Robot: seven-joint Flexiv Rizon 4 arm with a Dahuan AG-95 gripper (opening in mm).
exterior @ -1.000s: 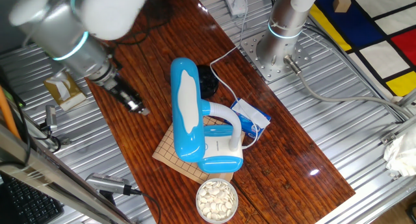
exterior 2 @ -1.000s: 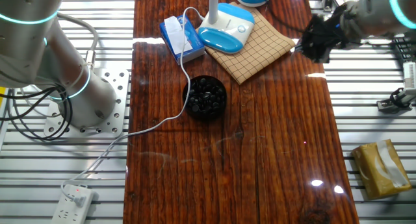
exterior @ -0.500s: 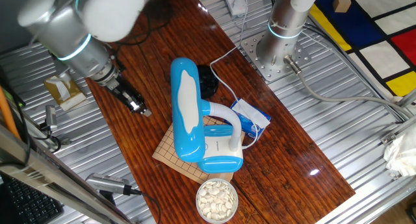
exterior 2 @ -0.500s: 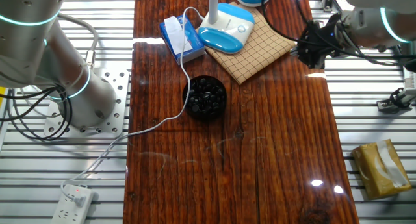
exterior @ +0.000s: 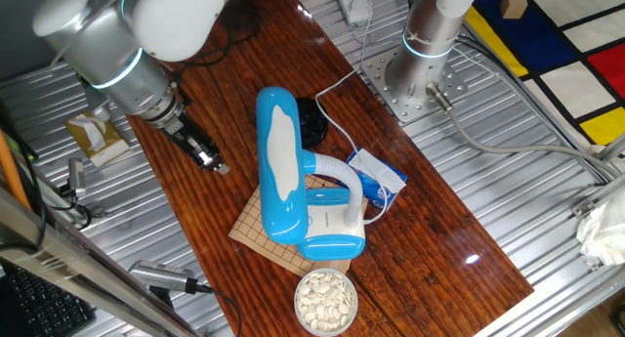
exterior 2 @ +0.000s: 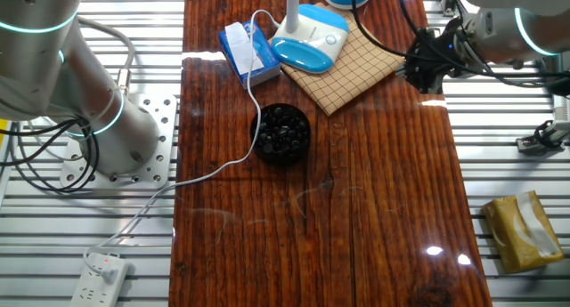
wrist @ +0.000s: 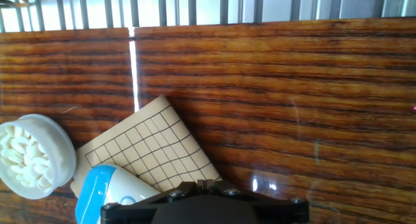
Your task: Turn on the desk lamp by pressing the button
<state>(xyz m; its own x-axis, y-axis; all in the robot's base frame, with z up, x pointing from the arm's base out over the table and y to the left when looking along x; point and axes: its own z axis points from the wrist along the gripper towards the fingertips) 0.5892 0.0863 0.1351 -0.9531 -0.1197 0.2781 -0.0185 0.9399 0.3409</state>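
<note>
- One round white plastic bowl of pale stones (exterior: pixel 325 300) sits at the near end of the dark wooden bench (exterior: pixel 459 249), just beside the tan gridded board (exterior: pixel 256 225); it is well clear of the arm's likely path to the lamp.
- On that board stands the large sky-blue and white plastic desk lamp (exterior: pixel 293 181), boxy base toward the bowl, curved white neck carrying the long oblong head over the bench. The board seems to serve as its mat, and I can make out the round button on the lamp's white base.
- Just behind the base lies a small blue-white packet (exterior: pixel 376 176), with the white cord running past it.
- Partly behind the lamp head sits a black bowl of dark stones (exterior 2: pixel 283 132).
- Farther off, the gripper (exterior: pixel 207 159) hangs low over bare wood beside the lamp head, apart from it, wrist angled down toward the bench; whether it is approaching or holding still I cannot tell. Its fingers are together.
</note>
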